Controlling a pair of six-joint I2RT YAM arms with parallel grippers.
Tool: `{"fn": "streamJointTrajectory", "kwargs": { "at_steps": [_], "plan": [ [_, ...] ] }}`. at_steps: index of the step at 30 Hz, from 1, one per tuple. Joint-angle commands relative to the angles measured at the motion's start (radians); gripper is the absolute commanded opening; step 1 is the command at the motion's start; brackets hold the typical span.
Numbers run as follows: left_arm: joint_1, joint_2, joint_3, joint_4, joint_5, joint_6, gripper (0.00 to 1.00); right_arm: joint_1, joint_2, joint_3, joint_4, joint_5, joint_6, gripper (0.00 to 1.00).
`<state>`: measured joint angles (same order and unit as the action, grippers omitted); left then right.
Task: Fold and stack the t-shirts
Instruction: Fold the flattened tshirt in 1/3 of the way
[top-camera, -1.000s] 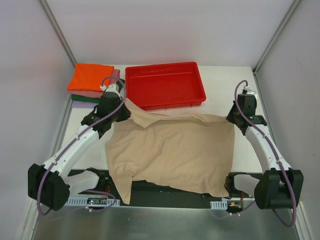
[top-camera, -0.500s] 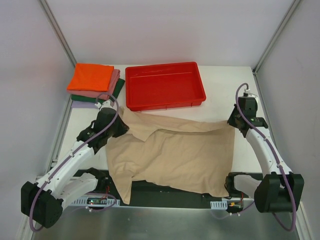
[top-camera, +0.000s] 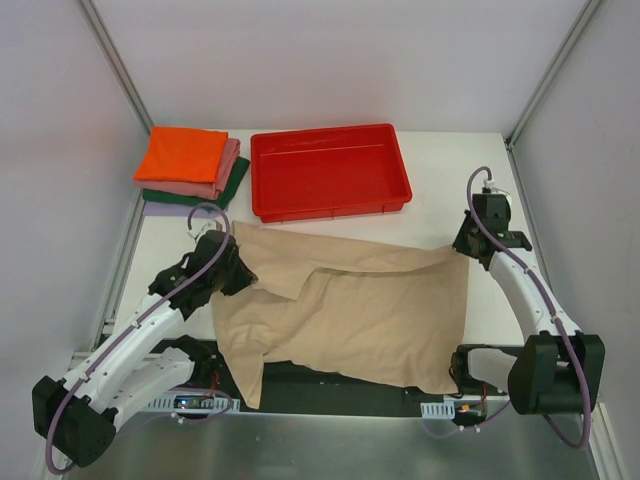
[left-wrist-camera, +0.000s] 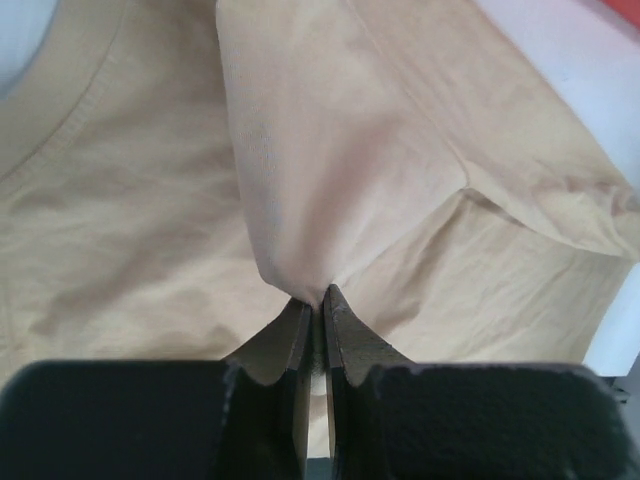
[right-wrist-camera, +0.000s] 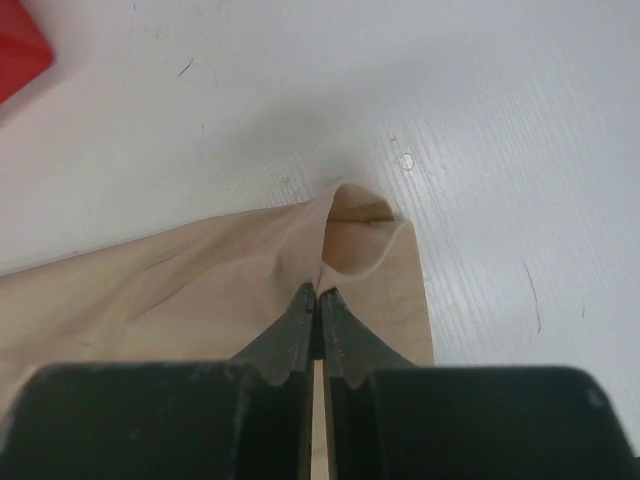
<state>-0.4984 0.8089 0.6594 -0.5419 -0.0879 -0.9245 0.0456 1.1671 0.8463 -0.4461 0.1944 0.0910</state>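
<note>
A large beige t-shirt (top-camera: 350, 310) lies spread on the table, its near edge hanging over the front. Its far edge is folded toward me. My left gripper (top-camera: 240, 268) is shut on the far left part of the beige shirt (left-wrist-camera: 300, 180), the cloth pinched between the jaws. My right gripper (top-camera: 462, 245) is shut on the far right corner of the shirt (right-wrist-camera: 345, 235). A stack of folded shirts (top-camera: 190, 170) lies at the far left: orange on top, then pink, dark green and lavender.
A red plastic tray (top-camera: 328, 170) stands at the back middle, just beyond the beige shirt. White walls close in the table on the left, right and back. Both arm bases sit at the near edge.
My left gripper has pulled the shirt's far left part toward me, away from the tray, folding the far edge over. My right gripper has barely moved.
</note>
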Motion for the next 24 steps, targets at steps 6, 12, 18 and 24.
{"fn": "streamJointTrajectory", "kwargs": {
  "at_steps": [6,12,18,24],
  "plan": [
    [-0.035,-0.022,-0.072,-0.156,0.080,-0.048,0.47,-0.007,-0.023,0.005,-0.071,0.083,0.010,0.15],
    [-0.051,-0.090,-0.003,-0.187,0.007,0.002,0.99,-0.009,-0.089,0.005,-0.184,0.168,0.058,0.64],
    [-0.051,0.082,0.138,-0.176,-0.117,0.075,0.99,-0.007,-0.148,-0.004,-0.122,0.004,-0.020,0.86],
    [-0.014,0.292,0.183,0.011,-0.087,0.131,0.99,-0.009,-0.100,-0.084,0.016,-0.355,-0.016,0.96]
  ]
}}
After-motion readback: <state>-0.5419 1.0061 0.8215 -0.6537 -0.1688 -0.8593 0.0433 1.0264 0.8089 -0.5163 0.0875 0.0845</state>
